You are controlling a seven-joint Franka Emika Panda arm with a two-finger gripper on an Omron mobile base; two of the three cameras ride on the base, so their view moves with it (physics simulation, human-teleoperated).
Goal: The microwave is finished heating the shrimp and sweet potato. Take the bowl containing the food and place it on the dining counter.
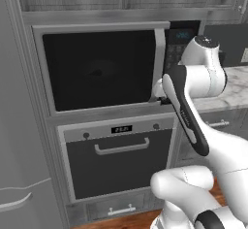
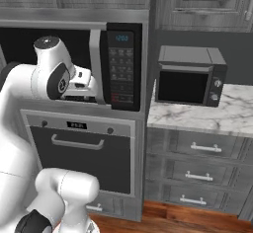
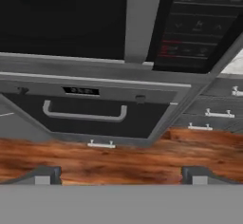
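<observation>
My hand, fingers spread wide and holding nothing, sits just before the vertical bar handle of the built-in black-glass microwave, whose door is shut. Below is the dark oven with horizontal handle; to the right, a small black appliance stands on the white marble surface.

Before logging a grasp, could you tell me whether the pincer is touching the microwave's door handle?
Apart. In the hand view the pincer stands open near the bottom, floor between its tips, while the handle ends higher up.

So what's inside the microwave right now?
Cannot tell: the microwave door is closed, and its black glass shows only a faint dark shape. The handle is ungrasped; the tool is open.
</observation>
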